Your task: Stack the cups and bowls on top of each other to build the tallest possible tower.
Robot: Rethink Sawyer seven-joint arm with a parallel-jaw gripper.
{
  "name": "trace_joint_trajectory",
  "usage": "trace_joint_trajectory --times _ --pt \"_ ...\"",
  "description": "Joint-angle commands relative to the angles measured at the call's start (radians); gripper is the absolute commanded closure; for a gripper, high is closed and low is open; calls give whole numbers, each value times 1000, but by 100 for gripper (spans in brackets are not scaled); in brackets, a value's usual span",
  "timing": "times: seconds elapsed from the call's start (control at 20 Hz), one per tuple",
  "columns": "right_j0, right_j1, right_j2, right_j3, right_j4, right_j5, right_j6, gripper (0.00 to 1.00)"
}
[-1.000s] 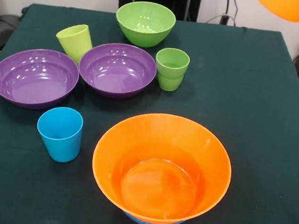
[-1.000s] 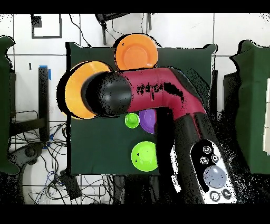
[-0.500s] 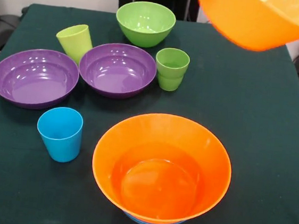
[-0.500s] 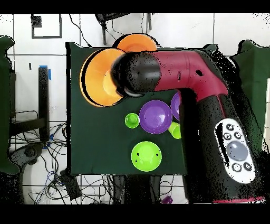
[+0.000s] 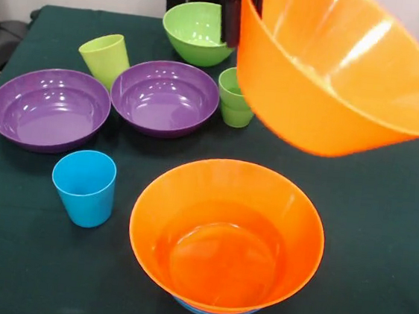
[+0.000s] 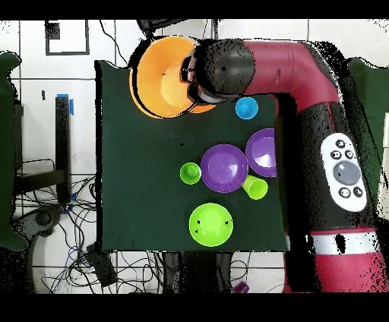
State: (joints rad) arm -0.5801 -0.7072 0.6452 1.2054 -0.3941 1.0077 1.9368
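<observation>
A big orange bowl [image 5: 337, 80] hangs tilted in the air, and my gripper [image 5: 242, 7] is shut on its left rim. It hovers above and right of a second orange bowl [image 5: 226, 234] that rests on the table, nested on a blue bowl [image 5: 212, 312] of which only a sliver shows. Two purple bowls [image 5: 48, 108] [image 5: 165, 97] and a green bowl [image 5: 196, 32] sit behind. A sky blue cup [image 5: 84, 186], a yellow-green cup [image 5: 105, 57] and a ridged green cup [image 5: 232, 103], partly hidden by the held bowl, stand upright. In the overhead view the held bowl [image 6: 159, 76] covers the lower one.
A dark green cloth [image 5: 368, 219] covers the table. The arm [image 6: 304, 83] reaches along the table's right side in the overhead view. Cables lie on the floor [image 6: 53, 220] beside the table.
The held orange bowl has come down and leftward in the front view, from the top right corner to above the table's orange bowl. The arm has swung across with it.
</observation>
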Motion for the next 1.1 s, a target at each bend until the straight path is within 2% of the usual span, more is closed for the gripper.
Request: trace_joint_trajectory --times 0.05,0.2,0.7,1.1 --pt "44 207 77 -278 -108 53 -402 100" --pt "68 250 81 -361 -121 87 -421 100" --pt "83 330 99 -479 -111 108 -513 100" --pt "71 335 78 -440 -97 51 -509 100"
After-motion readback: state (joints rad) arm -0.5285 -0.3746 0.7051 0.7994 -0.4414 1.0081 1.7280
